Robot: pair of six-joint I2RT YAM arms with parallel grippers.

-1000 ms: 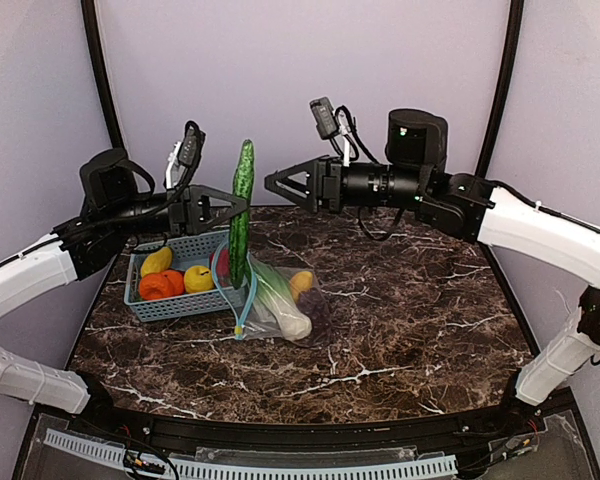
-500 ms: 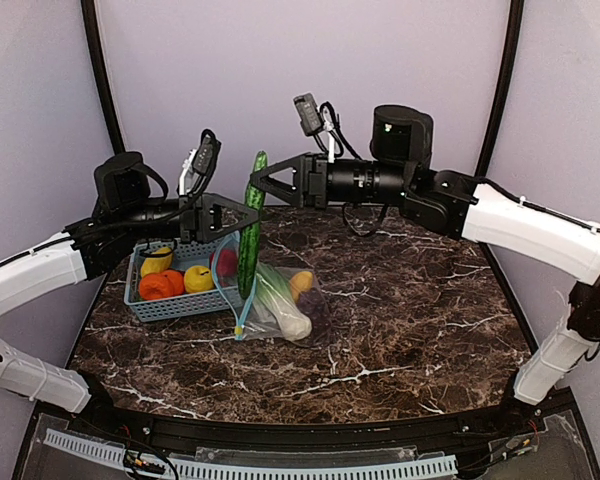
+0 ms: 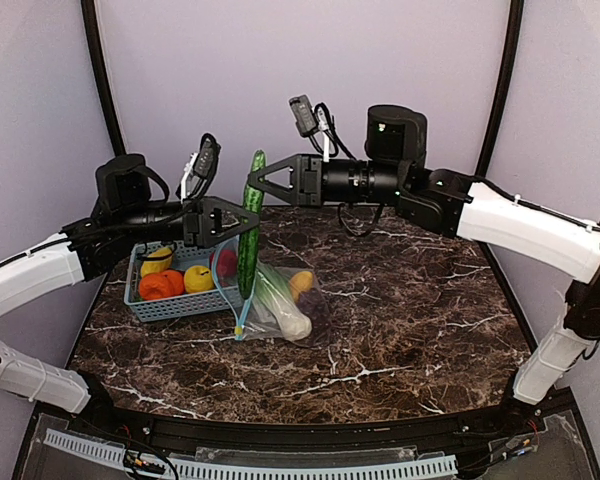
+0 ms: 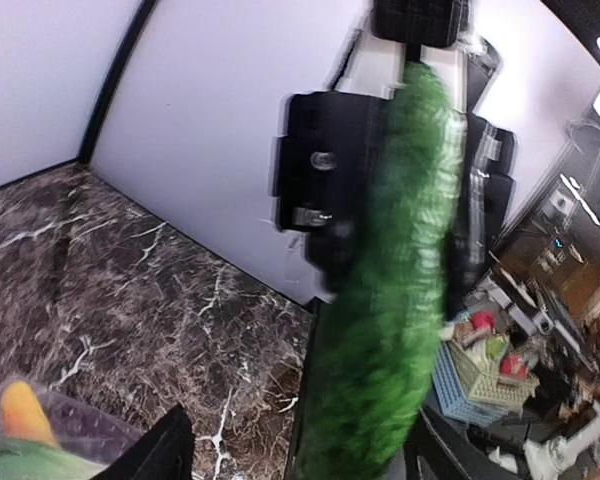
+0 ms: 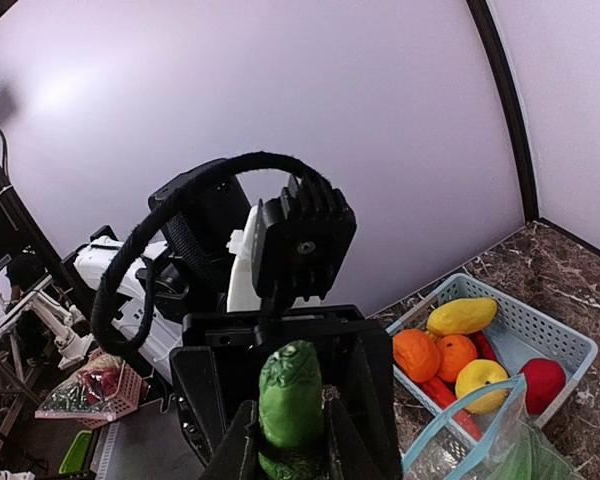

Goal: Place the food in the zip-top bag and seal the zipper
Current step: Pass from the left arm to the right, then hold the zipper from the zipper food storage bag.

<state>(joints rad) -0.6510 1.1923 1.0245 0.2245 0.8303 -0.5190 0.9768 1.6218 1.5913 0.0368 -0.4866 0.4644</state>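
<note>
The green cucumber (image 3: 247, 235) hangs upright above the zip-top bag (image 3: 302, 322). My right gripper (image 3: 252, 185) is shut on its upper end, with the tip showing between the fingers in the right wrist view (image 5: 290, 395). My left gripper (image 3: 236, 222) is around its middle with jaws spread wide and a gap on one side (image 4: 390, 300). The clear bag lies on the table holding the cabbage (image 3: 281, 301), an orange piece (image 3: 300, 283) and purple grapes (image 3: 318, 306). Its teal-blue zipper (image 3: 242, 305) stands open towards the basket.
A teal lattice basket (image 3: 180, 303) sits left of the bag with yellow (image 3: 198, 278), orange (image 3: 160, 285) and red (image 3: 225, 262) pieces in it. It also shows in the right wrist view (image 5: 570, 345). Dark marble table (image 3: 420, 320).
My right gripper moved left and closed on the cucumber's top. My left arm carried the cucumber right and slightly lower, and its jaws have opened.
</note>
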